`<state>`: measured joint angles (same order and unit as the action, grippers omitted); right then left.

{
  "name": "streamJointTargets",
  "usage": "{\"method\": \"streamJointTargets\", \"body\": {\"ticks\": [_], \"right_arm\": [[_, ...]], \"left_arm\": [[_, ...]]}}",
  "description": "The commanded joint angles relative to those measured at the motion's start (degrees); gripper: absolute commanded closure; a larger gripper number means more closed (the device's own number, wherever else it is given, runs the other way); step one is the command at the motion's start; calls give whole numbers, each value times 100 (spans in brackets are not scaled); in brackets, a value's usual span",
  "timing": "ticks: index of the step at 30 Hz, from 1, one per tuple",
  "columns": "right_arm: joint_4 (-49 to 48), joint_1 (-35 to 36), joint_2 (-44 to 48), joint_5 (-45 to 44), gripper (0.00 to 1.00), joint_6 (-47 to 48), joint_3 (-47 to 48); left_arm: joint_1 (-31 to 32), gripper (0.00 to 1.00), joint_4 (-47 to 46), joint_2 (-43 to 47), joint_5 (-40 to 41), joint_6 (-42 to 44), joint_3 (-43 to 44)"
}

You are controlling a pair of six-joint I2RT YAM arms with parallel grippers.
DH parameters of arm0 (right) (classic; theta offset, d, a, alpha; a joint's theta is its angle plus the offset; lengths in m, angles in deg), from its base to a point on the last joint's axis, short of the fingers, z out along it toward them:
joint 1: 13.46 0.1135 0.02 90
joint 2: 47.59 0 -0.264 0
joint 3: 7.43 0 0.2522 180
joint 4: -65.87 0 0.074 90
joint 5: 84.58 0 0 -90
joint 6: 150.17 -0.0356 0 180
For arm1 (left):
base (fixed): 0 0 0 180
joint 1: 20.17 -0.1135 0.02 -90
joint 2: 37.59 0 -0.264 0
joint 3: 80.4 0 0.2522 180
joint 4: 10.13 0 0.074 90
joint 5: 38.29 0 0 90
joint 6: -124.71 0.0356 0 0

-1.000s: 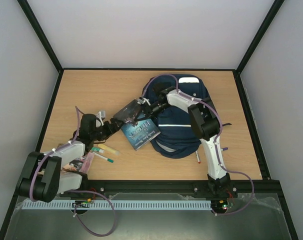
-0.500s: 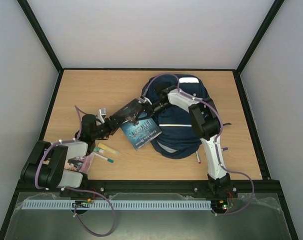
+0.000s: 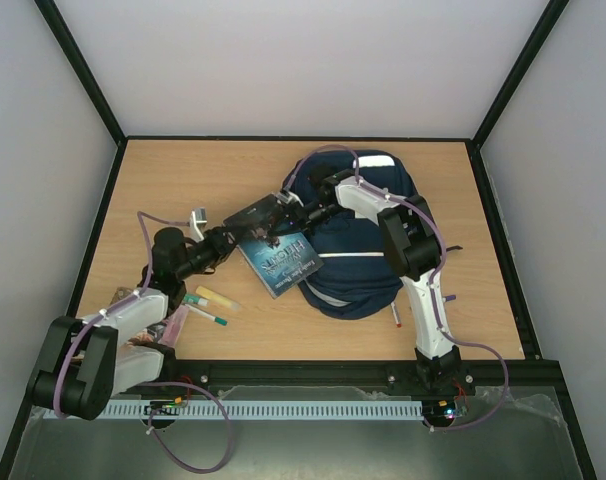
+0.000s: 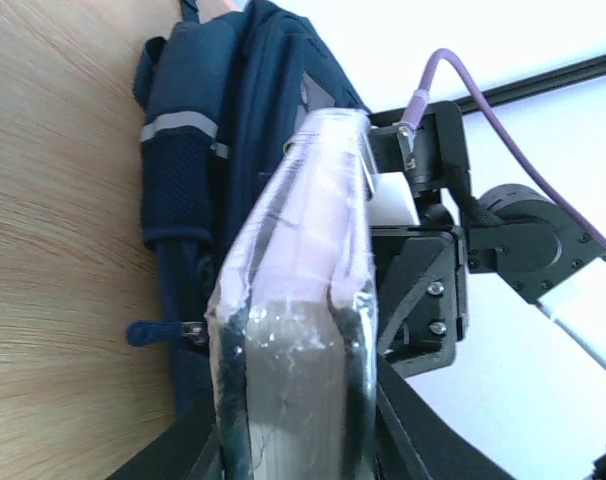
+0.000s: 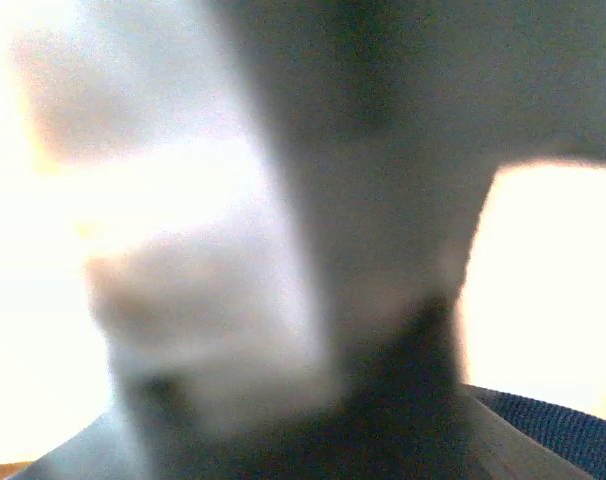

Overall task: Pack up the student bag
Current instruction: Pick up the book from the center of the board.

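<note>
The student bag lies flat on the wooden table, navy with white stripes; its side pocket and a zip pull show in the left wrist view. A dark-covered book is tilted at the bag's left edge. My left gripper holds it from the left: in the left wrist view the book stands edge-on between both fingers, gripper shut on it. My right gripper sits at the book's far edge, its black body beside the book. The right wrist view is blurred.
A yellow marker and a green-tipped pen lie on the table left of the book, near the left arm. A small patterned item sits by the left arm's base. A red-tipped pen lies at the bag's near right side.
My left gripper has closed onto the book and its arm has stretched further out. The book has shifted slightly up and left. The right arm has barely moved.
</note>
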<state>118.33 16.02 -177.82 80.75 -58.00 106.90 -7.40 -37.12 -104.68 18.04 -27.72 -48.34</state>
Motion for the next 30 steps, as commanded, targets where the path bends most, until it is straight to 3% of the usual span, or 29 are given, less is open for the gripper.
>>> {"method": "streamJointTargets", "body": {"ticks": [1,4,9,14,20,30], "right_arm": [[236,111,76,113,44,-129,129],[249,107,154,-68,38,-102,118],[338,58,462,-461,26,-10,180],[505,-215,1007,-866,24,105,167],[507,-872,1959,-928,23,272,-445],[1613,-1778,2970,80,25,2485,-2105]], "left_arm": [[61,77,-542,147,-153,-79,274],[64,82,-249,387,-110,-9,406],[33,94,1382,1169,194,858,1152],[-147,98,2061,1377,-107,1281,1648],[-232,98,1276,1226,-846,1032,1725],[-156,98,488,535,-1877,1134,2543]]}}
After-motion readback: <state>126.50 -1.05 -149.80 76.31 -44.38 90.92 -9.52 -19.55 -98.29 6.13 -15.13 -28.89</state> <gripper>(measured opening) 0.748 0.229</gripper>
